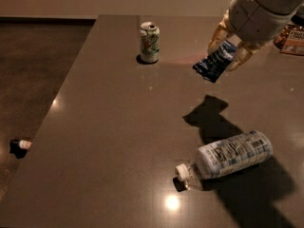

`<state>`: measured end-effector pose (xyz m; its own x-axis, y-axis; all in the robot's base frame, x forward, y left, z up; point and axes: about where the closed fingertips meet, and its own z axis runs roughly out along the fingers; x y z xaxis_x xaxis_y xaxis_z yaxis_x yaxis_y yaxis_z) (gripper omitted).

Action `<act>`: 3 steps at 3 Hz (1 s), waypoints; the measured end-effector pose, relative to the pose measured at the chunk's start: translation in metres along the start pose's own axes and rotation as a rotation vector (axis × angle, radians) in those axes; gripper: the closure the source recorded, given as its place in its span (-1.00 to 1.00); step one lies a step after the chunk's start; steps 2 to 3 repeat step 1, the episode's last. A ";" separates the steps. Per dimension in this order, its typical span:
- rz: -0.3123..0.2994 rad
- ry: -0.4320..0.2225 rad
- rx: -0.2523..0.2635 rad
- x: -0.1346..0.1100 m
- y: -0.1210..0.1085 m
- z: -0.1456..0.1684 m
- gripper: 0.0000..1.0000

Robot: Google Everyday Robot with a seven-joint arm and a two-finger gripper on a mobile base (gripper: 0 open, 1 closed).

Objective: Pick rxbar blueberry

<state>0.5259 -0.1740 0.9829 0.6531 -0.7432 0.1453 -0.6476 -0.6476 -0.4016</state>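
Note:
The rxbar blueberry [214, 61] is a small dark-blue foil wrapper with white text. It hangs tilted in the air, clear of the table [118, 127], and casts a shadow on the surface below. My gripper [227, 49] is at the upper right of the camera view and is shut on the bar's upper end, with one pale finger on each side. The white arm runs off the top right corner.
A green-and-white soda can [149, 42] stands upright at the back of the table. A clear plastic bottle [228, 157] with a pale label lies on its side at the front right. A snack packet [292, 38] lies at the right edge. A small object [21, 145] sits on the floor at left.

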 end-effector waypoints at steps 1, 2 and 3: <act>0.000 0.000 0.000 0.000 0.000 0.000 1.00; 0.000 0.000 0.000 0.000 0.000 0.000 1.00; 0.000 0.000 0.000 0.000 0.000 0.000 1.00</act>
